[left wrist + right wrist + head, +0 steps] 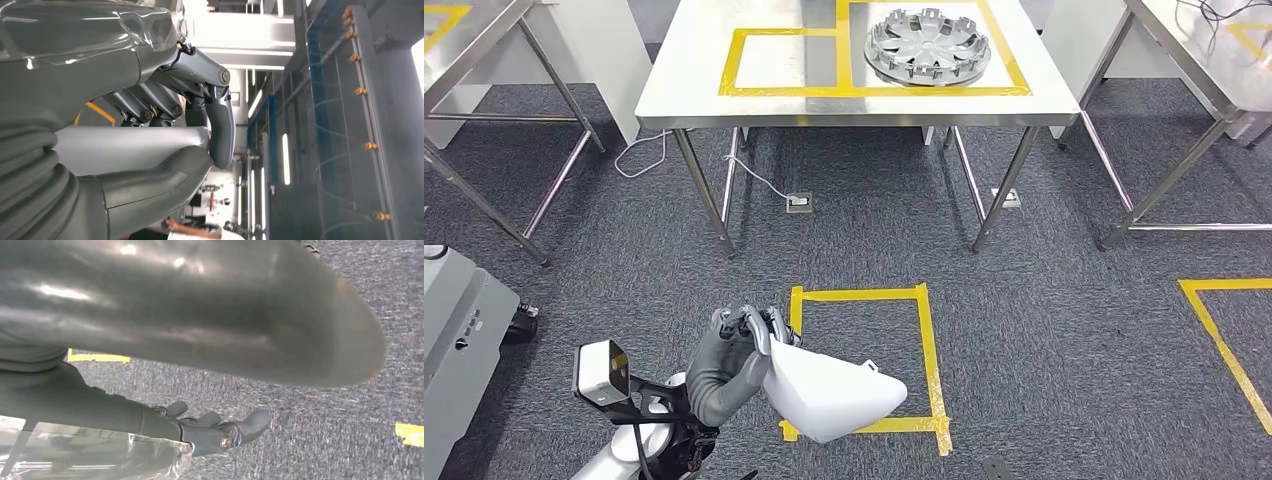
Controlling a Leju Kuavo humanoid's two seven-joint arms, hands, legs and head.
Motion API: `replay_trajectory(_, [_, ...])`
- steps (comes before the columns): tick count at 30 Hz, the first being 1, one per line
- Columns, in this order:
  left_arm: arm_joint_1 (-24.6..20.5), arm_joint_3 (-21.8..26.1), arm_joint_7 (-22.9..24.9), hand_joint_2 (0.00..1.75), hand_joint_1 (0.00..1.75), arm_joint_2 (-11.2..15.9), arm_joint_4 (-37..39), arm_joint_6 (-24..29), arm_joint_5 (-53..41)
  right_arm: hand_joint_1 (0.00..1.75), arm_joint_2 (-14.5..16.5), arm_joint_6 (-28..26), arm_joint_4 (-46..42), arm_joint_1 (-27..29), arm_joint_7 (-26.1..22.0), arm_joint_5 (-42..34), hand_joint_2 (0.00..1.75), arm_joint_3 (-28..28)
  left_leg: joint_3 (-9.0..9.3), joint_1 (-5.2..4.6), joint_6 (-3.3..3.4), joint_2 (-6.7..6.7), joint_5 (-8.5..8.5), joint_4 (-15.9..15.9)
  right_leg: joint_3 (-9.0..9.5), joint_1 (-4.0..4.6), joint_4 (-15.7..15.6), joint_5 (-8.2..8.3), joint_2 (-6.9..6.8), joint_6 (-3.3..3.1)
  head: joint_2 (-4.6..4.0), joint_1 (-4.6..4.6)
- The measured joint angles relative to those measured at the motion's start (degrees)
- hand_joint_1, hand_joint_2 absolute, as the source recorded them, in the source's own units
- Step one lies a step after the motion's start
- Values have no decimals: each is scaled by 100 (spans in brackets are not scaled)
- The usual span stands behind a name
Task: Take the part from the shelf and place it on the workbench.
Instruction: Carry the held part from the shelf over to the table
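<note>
My left hand grips the white, smooth shell-shaped part by its near end and holds it low in front of me, above the carpet. In the left wrist view the dark fingers curl over the pale part and the thumb presses from the other side. The white-topped workbench stands ahead, marked with yellow tape boxes. My right hand hangs over the carpet with its fingers stretched out and nothing in them.
A silver hubcap lies in the right tape box on the workbench. A yellow tape square marks the floor under the part. Steel tables stand at the left and right. A grey cabinet is at my left.
</note>
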Motion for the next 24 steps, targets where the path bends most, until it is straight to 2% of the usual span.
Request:
replay_trajectory(1, [3,-4,0,175,175,-2,2,0,1,0,-4,-1,0,6,6,7,0,0,-5,-6,1,22,-1,4,-119,-1,243,-66,-12,19,0,-1])
replay_trajectory(2, [3,-7,1,175,175,-4,2,0,2,0,-9,-2,0,13,9,13,0,1,-9,-10,-1,41,-5,10,-130,-2,271,-47,-19,56,0,2])
replay_trajectory(3, [3,-8,2,175,175,-8,2,0,2,0,-15,-2,0,17,13,15,0,1,-10,-11,-7,54,-11,19,-8,-3,41,62,-30,102,0,3])
replay_trajectory(4, [1,-8,6,175,175,-13,2,0,2,0,-24,-3,0,18,15,17,0,0,-11,-11,-20,62,-22,36,215,-6,-375,215,-50,145,0,3])
replay_trajectory(5, [-1,-9,10,175,175,-19,3,-1,1,0,-31,-3,0,12,16,19,0,-1,-14,-21,-44,69,-42,60,438,-2,-795,344,-78,154,0,3])
replay_trajectory(6, [-5,-9,18,175,175,-26,3,-1,0,0,-36,-4,0,6,16,20,0,-2,-19,-36,-74,73,-73,86,614,3,-1128,434,-96,135,0,0])
replay_trajectory(7, [-10,-10,26,175,175,-33,2,-3,-3,0,-38,-4,0,2,15,20,0,-3,-21,-51,-106,75,-104,105,711,12,-1311,467,-108,94,0,-3])
replay_trajectory(9, [-17,-10,39,175,175,-42,2,-5,-5,0,-37,-4,0,4,14,19,0,-4,-12,-60,-162,82,-153,115,738,36,-1368,460,-98,-6,0,-6])
replay_trajectory(11, [-19,-9,44,175,175,-47,1,-7,-7,0,-35,-5,0,13,14,17,0,-4,-48,-31,-216,89,-202,198,782,20,-1375,467,-85,-84,0,-10])
replay_trajectory(12, [-21,-9,46,175,175,-47,1,-8,-7,0,-34,-5,0,15,13,16,0,-4,-132,-19,-248,90,-291,372,814,6,-1379,470,-79,-116,0,-15])
replay_trajectory(13, [-22,-8,46,175,175,-47,1,-8,-7,0,-35,-6,0,16,12,15,0,-4,-286,-7,-279,89,-433,677,842,-4,-1380,465,-73,-145,0,-23])
replay_trajectory(15, [-19,-9,48,175,175,-45,1,-8,-7,0,-37,-6,0,22,10,14,0,-4,-735,8,-323,88,-754,1505,880,13,-1377,424,-62,-178,0,-29])
replay_trajectory(16, [-16,-9,49,175,175,-44,2,-8,-7,0,-38,-6,0,27,10,14,0,-4,-933,13,-329,87,-816,1812,905,23,-1376,397,-52,-186,0,-29])
replay_trajectory(17, [-14,-10,53,175,175,-43,2,-8,-7,0,-38,-6,0,33,8,14,0,-4,-1035,16,-322,87,-758,1908,941,33,-1376,363,-37,-186,0,-29])
replay_trajectory(18, [-14,-10,59,175,175,-43,2,-9,-7,0,-37,-6,0,36,2,13,0,-4,-1008,13,-297,84,-574,1743,993,44,-1376,324,-19,-183,0,-31])
replay_trajectory(20, [-20,-10,74,175,175,-42,2,-16,-7,0,-25,-9,-1,38,-23,7,0,-9,-687,-17,-183,70,-62,937,1112,59,-1385,233,11,-176,0,-28])
replay_trajectory(21, [-25,-9,80,175,175,-43,2,-21,-6,0,-9,-12,-2,35,-37,3,0,-13,-511,-43,-111,69,93,560,1151,72,-1396,190,24,-163,0,-15])
replay_trajectory(22, [-34,-8,86,175,175,-43,2,-27,-5,0,4,-17,-3,34,-49,-2,0,-22,-387,-75,-50,69,152,319,1171,70,-1411,155,30,-142,0,-5])
replay_trajectory(24, [-49,-6,97,175,175,-43,1,-31,-4,0,19,-27,-4,37,-63,-5,0,-44,-282,-123,33,74,85,145,1224,69,-1412,152,30,-62,0,9])
